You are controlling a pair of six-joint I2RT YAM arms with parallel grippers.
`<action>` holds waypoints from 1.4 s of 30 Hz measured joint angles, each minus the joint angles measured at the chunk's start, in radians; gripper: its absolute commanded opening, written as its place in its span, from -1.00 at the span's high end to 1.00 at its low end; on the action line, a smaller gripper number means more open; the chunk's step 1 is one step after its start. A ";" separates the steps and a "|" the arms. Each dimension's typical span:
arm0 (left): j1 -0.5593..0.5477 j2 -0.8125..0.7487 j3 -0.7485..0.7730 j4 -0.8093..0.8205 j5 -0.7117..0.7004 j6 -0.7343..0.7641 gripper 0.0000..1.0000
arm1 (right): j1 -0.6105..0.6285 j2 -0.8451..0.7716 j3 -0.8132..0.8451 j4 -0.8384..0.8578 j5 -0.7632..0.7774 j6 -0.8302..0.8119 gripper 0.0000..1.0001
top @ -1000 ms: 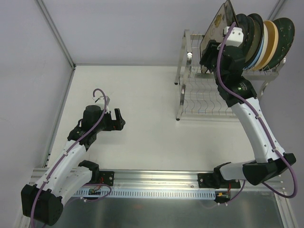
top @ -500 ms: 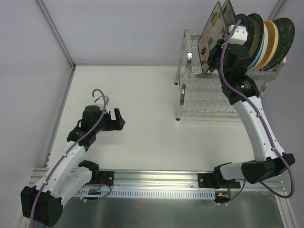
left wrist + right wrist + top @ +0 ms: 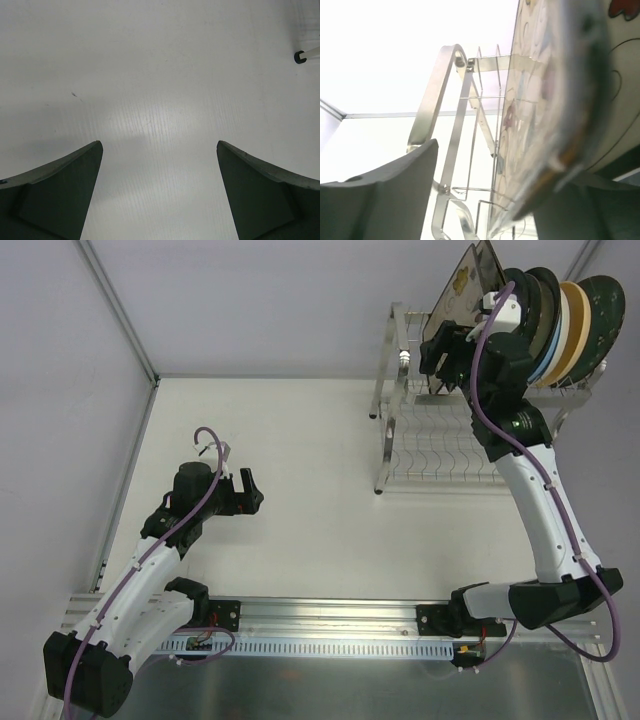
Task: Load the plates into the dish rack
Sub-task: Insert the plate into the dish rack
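The silver wire dish rack stands at the back right. Several plates stand on edge in its upper shelf: a square cream floral plate at the left end, then dark green plates, a tan plate and a dark green patterned plate. My right gripper is at the lower edge of the floral plate. In the right wrist view the floral plate lies against the right finger, far from the left finger; the gripper is open. My left gripper is open and empty above the table.
The rack's tubular frame fills the right wrist view to the left of the plate. One black rack foot shows at the left wrist view's upper right. White walls enclose the table at the left and back.
The square floral plate tipped to the left half a second ago and now stands steeper again. My right gripper has opened wider. The left arm has not moved.
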 measured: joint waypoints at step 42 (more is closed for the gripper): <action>0.000 -0.020 0.000 0.000 0.007 -0.017 -0.98 | -0.064 -0.158 0.024 -0.265 0.077 0.211 -0.99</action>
